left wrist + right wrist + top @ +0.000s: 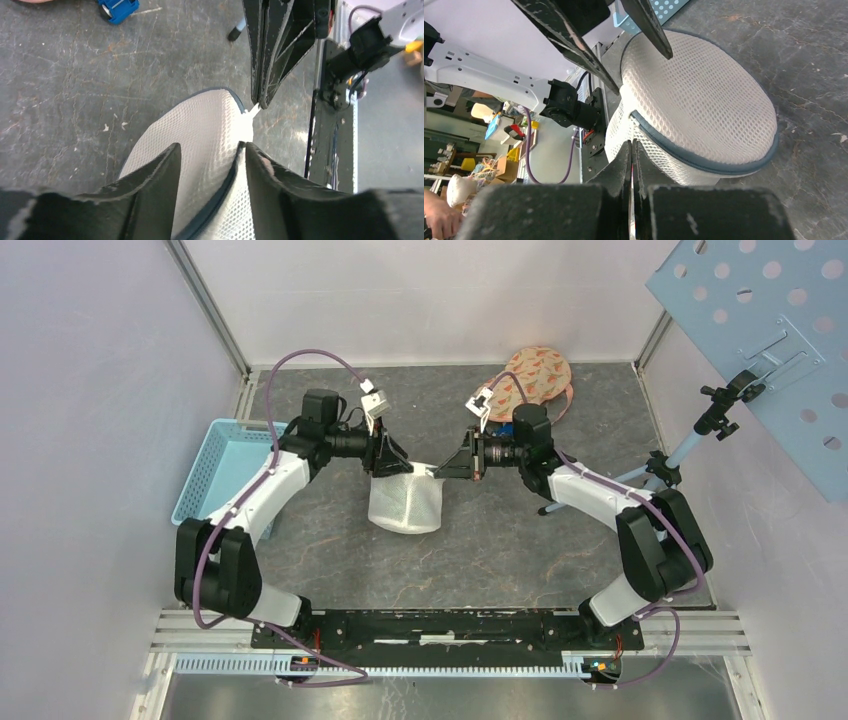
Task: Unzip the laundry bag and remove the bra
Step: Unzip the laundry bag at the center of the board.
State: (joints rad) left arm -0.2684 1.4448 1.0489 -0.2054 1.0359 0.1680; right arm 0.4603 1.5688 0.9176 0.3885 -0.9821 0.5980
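The white mesh laundry bag (pixel 405 505) with dark blue trim stands at mid-table between my two grippers. My left gripper (pixel 388 462) is open, its fingers astride the bag's top edge (pixel 200 130), with the mesh and the blue trim in the gap. My right gripper (pixel 440 470) is shut, its tips (pixel 259 104) pinching a small white tab at the bag's rim. In the right wrist view the bag (pixel 699 110) bulges just past the shut fingertips (pixel 630 142). An orange patterned backpack (pixel 538 372) lies on the table at the back, outside the bag.
A light blue basket (pixel 215 465) sits at the left edge beside the left arm. At the right, a stand (pixel 660 465) carries a perforated blue panel (pixel 760 300). White walls close in the table on three sides.
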